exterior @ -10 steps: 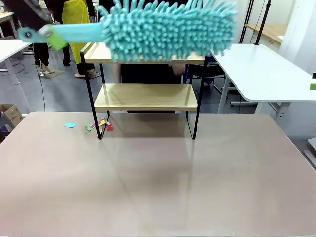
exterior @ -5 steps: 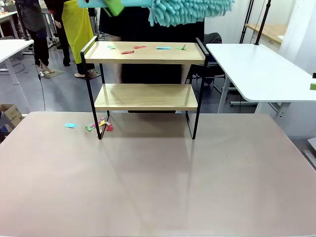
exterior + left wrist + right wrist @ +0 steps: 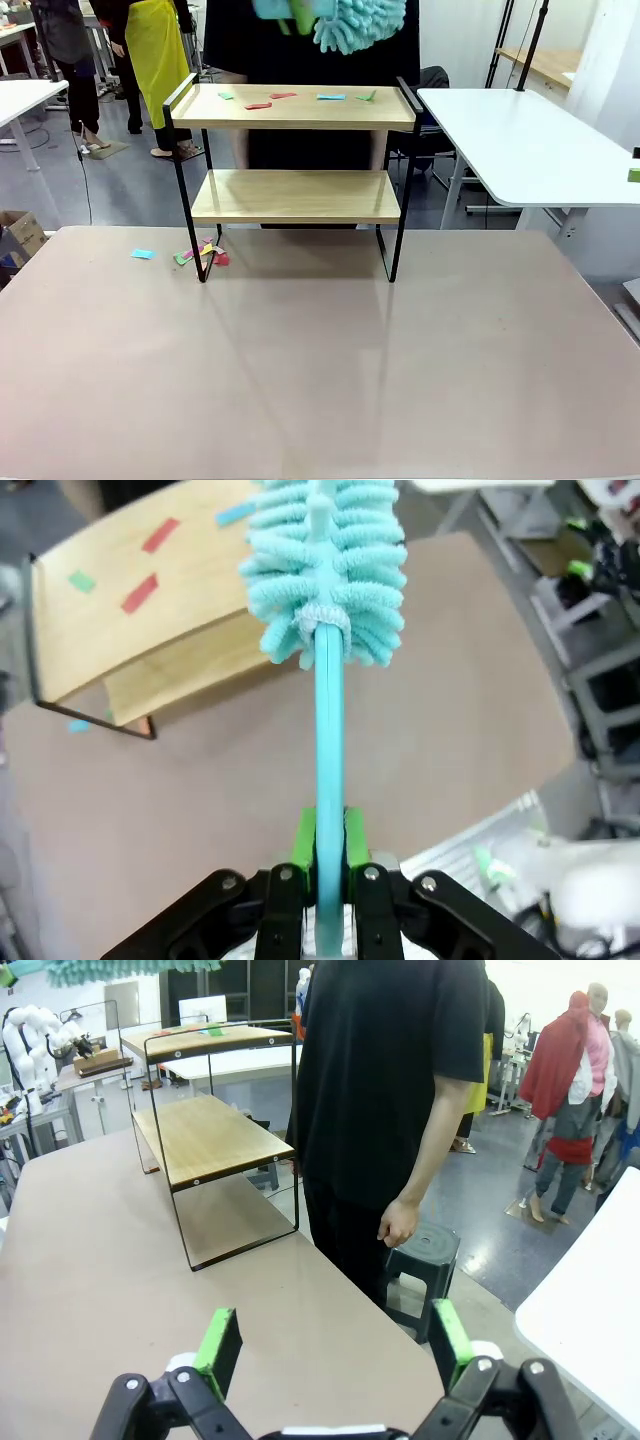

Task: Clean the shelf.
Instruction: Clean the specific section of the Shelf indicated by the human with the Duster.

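- Beige surface [image 3: 320, 380] carried the shelf [image 3: 295, 195] at upper centre of the front view, with a person [image 3: 390, 1080] just behind it.
- A teal duster [image 3: 325, 570] was clamped by its handle in the left gripper [image 3: 325, 855], its head raised above the top board.
- The right gripper [image 3: 330, 1345] was spread wide and empty.
- Paper scraps [image 3: 258, 105] on the top board were judged unswept, so lowering the head was called for next.
- Raised end rails [image 3: 180, 90] could block the sweep.

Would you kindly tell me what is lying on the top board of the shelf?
A few coloured paper scraps, green, red and blue, lie on the top board of the shelf. From the left wrist, the duster covers one end of that board.
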`<state>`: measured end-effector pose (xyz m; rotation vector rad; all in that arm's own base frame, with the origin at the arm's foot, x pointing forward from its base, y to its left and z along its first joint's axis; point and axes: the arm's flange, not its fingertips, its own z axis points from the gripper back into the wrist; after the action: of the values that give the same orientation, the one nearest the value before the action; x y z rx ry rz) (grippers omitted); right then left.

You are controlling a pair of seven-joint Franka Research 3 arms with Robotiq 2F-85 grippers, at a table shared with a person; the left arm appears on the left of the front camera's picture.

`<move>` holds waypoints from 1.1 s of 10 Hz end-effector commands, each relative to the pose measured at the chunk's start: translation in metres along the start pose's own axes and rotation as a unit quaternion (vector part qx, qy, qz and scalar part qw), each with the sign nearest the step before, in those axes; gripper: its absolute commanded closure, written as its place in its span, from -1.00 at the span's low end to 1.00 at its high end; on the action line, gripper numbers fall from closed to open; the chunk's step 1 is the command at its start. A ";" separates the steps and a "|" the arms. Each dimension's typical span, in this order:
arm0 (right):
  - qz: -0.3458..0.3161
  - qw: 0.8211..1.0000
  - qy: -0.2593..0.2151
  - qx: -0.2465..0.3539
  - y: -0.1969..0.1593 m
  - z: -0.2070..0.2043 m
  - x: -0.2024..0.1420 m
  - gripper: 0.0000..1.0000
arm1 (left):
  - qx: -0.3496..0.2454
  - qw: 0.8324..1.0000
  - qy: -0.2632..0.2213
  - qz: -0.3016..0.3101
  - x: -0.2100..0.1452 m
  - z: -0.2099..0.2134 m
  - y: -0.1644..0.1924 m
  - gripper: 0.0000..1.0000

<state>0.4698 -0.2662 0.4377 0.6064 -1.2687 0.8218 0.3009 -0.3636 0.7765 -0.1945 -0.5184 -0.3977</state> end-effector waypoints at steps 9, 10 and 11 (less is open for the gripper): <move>0.003 1.000 -0.002 0.000 0.001 -0.001 0.003 -1.00 | 0.100 0.991 0.000 0.093 0.077 -0.108 -0.107 0.74; 0.003 1.000 -0.002 0.000 0.001 -0.001 0.003 -1.00 | 0.096 0.991 0.008 0.098 0.077 -0.115 -0.107 0.74; 0.003 1.000 -0.002 0.000 0.001 -0.001 0.003 -1.00 | 0.105 0.989 0.015 0.108 0.076 -0.124 -0.108 0.74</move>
<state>0.4699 -0.2660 0.4376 0.6069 -1.2686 0.8221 0.3673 -0.5137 0.7062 -0.0412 -0.5110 -0.1736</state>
